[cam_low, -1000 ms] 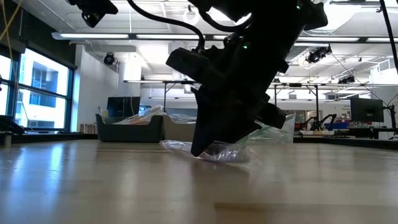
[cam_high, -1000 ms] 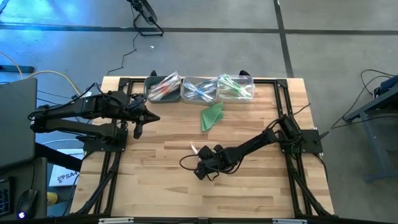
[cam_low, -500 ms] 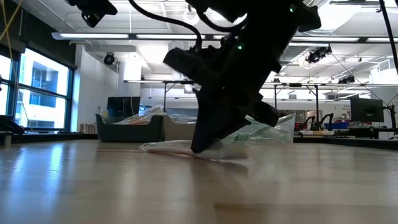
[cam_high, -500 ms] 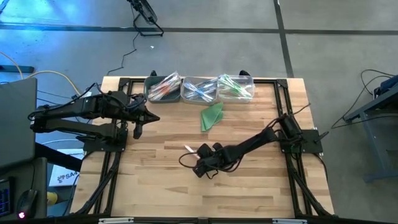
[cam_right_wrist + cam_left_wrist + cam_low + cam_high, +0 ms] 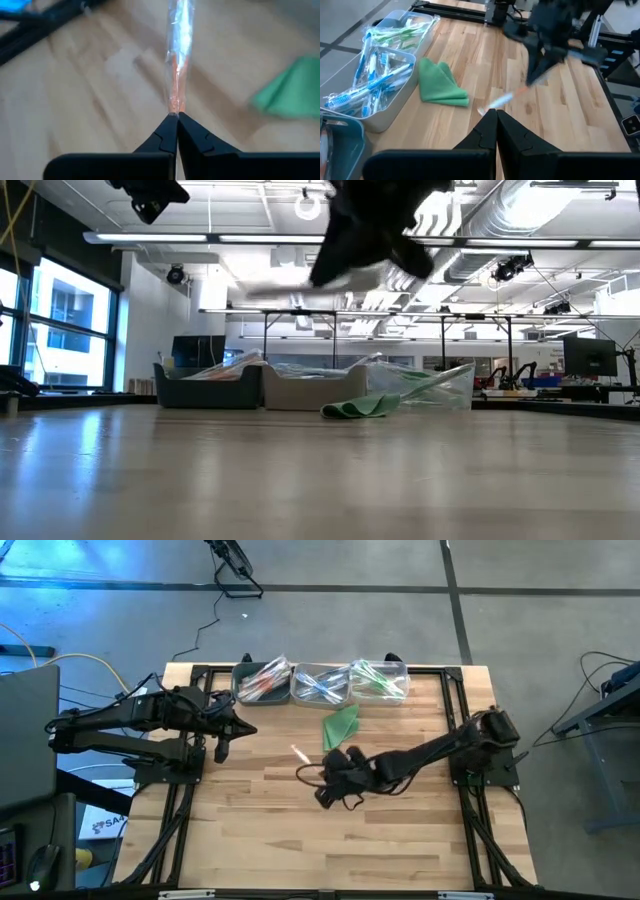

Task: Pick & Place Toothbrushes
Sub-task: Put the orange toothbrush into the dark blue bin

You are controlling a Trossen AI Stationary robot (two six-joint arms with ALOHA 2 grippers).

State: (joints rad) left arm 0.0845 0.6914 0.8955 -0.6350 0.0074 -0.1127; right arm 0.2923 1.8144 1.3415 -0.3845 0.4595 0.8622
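Observation:
A toothbrush (image 5: 177,55) with an orange-pink accent, in a clear wrapper, hangs above the middle of the table (image 5: 400,840). It also shows as a thin stick in the high view (image 5: 298,753) and the left wrist view (image 5: 502,100). My right gripper (image 5: 314,770) is shut on it, well above the tabletop in the low view (image 5: 365,225). My left gripper (image 5: 249,729) is shut with nothing in it and waits over the table's left side. More toothbrushes lie in three bins at the far edge. My right gripper pinches one end of the wrapped toothbrush (image 5: 173,107) between its two fingertips (image 5: 165,131). The fingers slant down from the table's right side. The toothbrush sticks out beyond them in line with the fingers, toward the far left, lifted clear of the table.
Three bins stand in a row at the far edge: orange-accented brushes (image 5: 262,680), blue ones (image 5: 320,686), green ones (image 5: 380,680). A folded green cloth (image 5: 340,727) lies just in front of them, close to my right gripper. Bare wood stretches toward the near edge.
My right gripper has risen from the tabletop and gone toward the far edge, tipping less steeply. The toothbrush, which lay on the wood, is now lifted clear and points toward the far left.

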